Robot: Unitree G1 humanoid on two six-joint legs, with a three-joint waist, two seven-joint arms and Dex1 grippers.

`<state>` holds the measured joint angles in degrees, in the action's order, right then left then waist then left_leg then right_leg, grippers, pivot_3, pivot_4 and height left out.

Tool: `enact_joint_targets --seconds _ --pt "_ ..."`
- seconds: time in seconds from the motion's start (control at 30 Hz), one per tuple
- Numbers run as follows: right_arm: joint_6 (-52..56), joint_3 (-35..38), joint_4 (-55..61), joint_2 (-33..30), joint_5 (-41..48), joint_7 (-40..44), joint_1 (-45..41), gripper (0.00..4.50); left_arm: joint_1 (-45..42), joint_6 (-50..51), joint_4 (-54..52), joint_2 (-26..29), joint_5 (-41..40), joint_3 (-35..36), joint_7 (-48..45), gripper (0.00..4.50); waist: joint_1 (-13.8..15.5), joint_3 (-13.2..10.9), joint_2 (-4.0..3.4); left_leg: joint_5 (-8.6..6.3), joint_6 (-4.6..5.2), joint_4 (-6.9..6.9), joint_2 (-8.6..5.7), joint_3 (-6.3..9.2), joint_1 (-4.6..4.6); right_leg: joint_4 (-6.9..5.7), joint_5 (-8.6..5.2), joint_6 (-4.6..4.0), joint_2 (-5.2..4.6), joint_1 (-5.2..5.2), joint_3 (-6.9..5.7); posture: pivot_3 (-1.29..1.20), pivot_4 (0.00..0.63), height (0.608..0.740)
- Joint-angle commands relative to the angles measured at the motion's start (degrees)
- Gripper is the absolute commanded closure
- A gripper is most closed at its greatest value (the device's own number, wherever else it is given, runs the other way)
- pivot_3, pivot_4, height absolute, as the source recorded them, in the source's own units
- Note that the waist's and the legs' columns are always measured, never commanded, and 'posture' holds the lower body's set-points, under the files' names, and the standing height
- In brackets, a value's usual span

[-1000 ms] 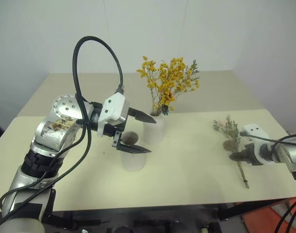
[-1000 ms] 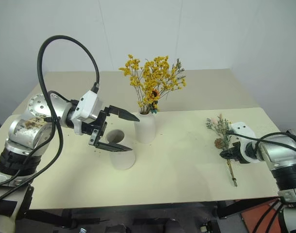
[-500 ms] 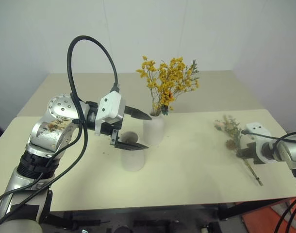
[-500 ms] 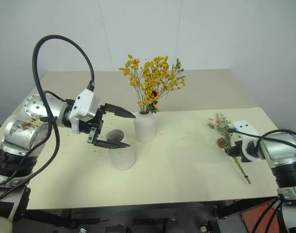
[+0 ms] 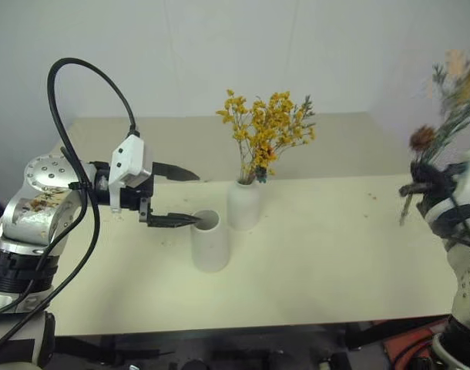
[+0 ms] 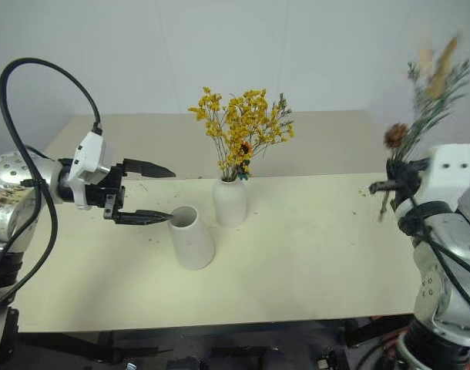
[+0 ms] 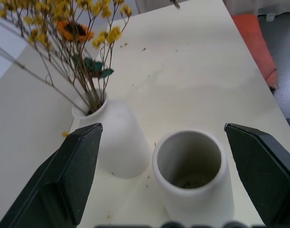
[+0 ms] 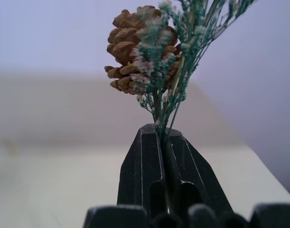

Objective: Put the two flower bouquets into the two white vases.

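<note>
The full yellow-orange bouquet (image 5: 267, 127) stands in the narrow-necked white vase (image 5: 244, 206) at the table's middle. In front of it, to the left, is the wide-mouthed white vase (image 5: 209, 240), empty inside (image 7: 192, 164). My left gripper (image 5: 187, 197) hovers open just left of that vase's mouth, its lower finger near the rim. The sparse grey-green bouquet (image 6: 426, 100) with its brown cone (image 8: 135, 42) is held upright in the air at the far right. My right gripper (image 6: 395, 179) is shut on its stems (image 8: 163, 124), well above the table.
The cream table (image 5: 335, 254) stretches wide between the vases and my right arm, with small flower crumbs scattered on it. A second table surface lies behind, against a white wall. An orange object (image 7: 252, 45) sits on the floor beyond the table edge.
My right gripper closed on the grey-green bouquet, lifted it off the table and turned it upright. My left gripper drew back to the left, away from above the wide vase.
</note>
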<state>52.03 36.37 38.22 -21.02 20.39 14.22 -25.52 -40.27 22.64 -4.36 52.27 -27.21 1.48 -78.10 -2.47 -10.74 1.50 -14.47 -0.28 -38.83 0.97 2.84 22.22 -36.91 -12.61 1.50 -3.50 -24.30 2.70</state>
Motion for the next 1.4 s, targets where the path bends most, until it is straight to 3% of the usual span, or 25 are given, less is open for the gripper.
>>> enact_joint_targets --seconds 0.03,0.3,0.47,0.63,0.87,1.1,1.4 --pt "-6.56 2.32 8.18 2.30 7.44 0.72 0.97 4.44 0.47 0.10 -0.63 1.30 -1.10 2.63 0.03 0.00 0.02 -0.01 -0.02 0.00 0.00 0.00 0.00 0.01 0.00 -0.01 -0.01 -0.01 0.01 -0.01 0.00 0.00 0.150 0.740" --pt "-4.24 2.77 12.37 -2.91 45.37 0.05 4.78 4.44 1.86 0.41 2.81 2.70 -0.46 3.64 -0.32 0.00 0.09 -0.01 -0.02 0.00 0.00 -0.01 0.00 -0.02 -0.04 0.00 -0.01 -0.04 -0.03 0.04 0.00 0.00 0.150 0.740" --pt "-6.90 -6.45 8.43 -5.48 53.54 -0.95 1.02 4.44 2.40 -0.15 4.37 3.32 0.05 3.51 -0.89 0.00 -0.33 -0.01 -0.02 0.00 0.01 0.03 0.02 -0.05 -0.16 -0.07 -0.06 -0.12 0.01 0.08 0.03 0.00 0.150 0.740" --pt "-10.10 -19.36 1.96 -2.09 49.65 3.60 -5.79 4.44 3.12 0.39 4.27 3.40 -1.17 4.49 -1.08 0.00 -0.21 -0.01 -0.02 0.00 0.01 0.03 0.03 -0.03 -0.16 -0.12 -0.08 -0.14 0.05 0.04 0.03 0.00 0.150 0.740" --pt "-19.34 -34.91 -13.24 5.96 33.12 13.74 -15.57 4.44 8.87 1.85 0.50 5.12 -2.84 8.33 -0.38 0.00 -0.28 -0.03 -0.05 0.00 0.01 0.03 0.04 -0.03 -0.10 -0.15 -0.10 -0.18 0.05 -0.07 0.01 0.00 0.150 0.740" --pt "-28.92 -43.18 -21.15 12.74 20.10 18.53 -17.97 4.44 14.98 3.78 -2.84 6.00 -4.58 12.18 1.70 0.00 0.01 -0.04 -0.06 0.00 0.00 0.03 0.07 0.04 -0.02 -0.17 -0.10 -0.21 0.05 -0.13 -0.11 0.00 0.150 0.740" --pt "-35.46 -47.01 -25.78 18.31 12.04 20.18 -14.15 4.44 18.10 4.17 -3.98 5.65 -5.64 12.82 3.82 0.00 -0.01 -0.04 -0.07 0.00 0.00 0.04 0.07 0.06 -0.05 -0.19 -0.10 -0.22 0.05 -0.14 -0.12 0.00 0.150 0.740"
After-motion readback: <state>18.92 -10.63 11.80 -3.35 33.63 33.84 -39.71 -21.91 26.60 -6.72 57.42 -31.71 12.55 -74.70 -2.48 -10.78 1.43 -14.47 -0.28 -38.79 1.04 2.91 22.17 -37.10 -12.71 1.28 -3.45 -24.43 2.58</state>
